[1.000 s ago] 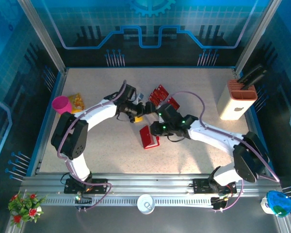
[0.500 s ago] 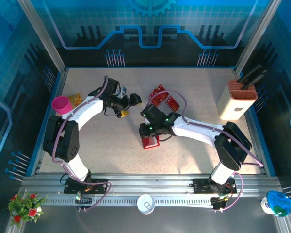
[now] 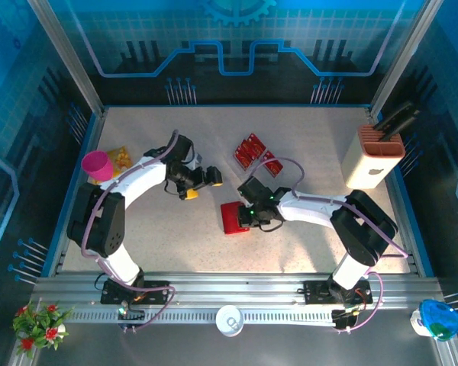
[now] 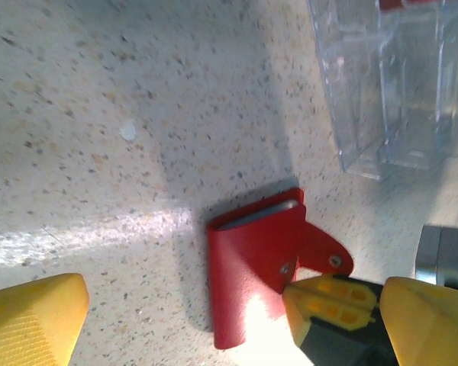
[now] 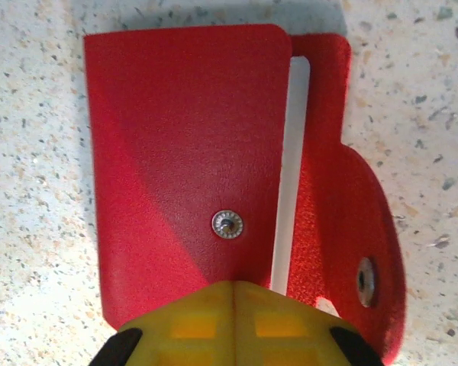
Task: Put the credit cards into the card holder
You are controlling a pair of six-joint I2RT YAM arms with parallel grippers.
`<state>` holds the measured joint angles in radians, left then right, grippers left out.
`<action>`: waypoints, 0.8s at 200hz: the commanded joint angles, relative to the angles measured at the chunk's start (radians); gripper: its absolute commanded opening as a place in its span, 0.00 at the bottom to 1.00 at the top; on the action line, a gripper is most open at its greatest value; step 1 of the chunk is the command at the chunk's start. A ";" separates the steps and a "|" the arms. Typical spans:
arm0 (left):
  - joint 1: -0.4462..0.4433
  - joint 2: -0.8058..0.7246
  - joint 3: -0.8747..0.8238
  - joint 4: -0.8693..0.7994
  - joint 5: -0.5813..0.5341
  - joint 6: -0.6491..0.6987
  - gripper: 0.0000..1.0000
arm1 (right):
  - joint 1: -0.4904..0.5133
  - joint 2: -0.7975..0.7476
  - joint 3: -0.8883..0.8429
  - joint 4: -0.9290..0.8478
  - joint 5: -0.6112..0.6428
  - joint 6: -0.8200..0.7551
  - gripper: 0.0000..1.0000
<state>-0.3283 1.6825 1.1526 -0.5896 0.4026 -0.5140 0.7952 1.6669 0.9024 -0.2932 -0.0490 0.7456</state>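
Card holder [image 3: 231,219] lay flat on the speckled table [image 3: 160,244] near its middle, red and closed over, with its rounded flap [image 5: 366,252] spread out to one side. From the right wrist, a metal snap stud [image 5: 227,224] showed on the front panel, a second snap sat on the flap, and a pale strip ran along the slot between panel and back; whether that strip was lining or a card edge could not be told. The right gripper [image 5: 233,313] had its yellow tips pressed together with no gap, resting over the holder's near edge just below the stud. It was touching the holder, not pinching it.

The left gripper [image 3: 204,181] hovered to the left of the holder, apart from it, with its yellow fingers [image 4: 30,320] spread wide.

The credit cards [image 3: 252,150], red, sat in a clear tray [image 3: 261,158] just behind the right gripper, toward the back of the table. A pink cup [image 3: 97,164] stood at the left edge, and a beige slotted block [image 3: 372,158] stood at the right
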 commanded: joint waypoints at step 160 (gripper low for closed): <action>-0.196 0.098 -0.113 0.017 -0.135 0.084 0.99 | -0.015 -0.007 -0.083 0.046 0.011 0.052 0.06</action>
<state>-0.5087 1.7546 1.0569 -0.5907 0.2840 -0.4606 0.7906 1.6485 0.8494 -0.2104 -0.0532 0.7856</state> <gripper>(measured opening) 0.992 0.061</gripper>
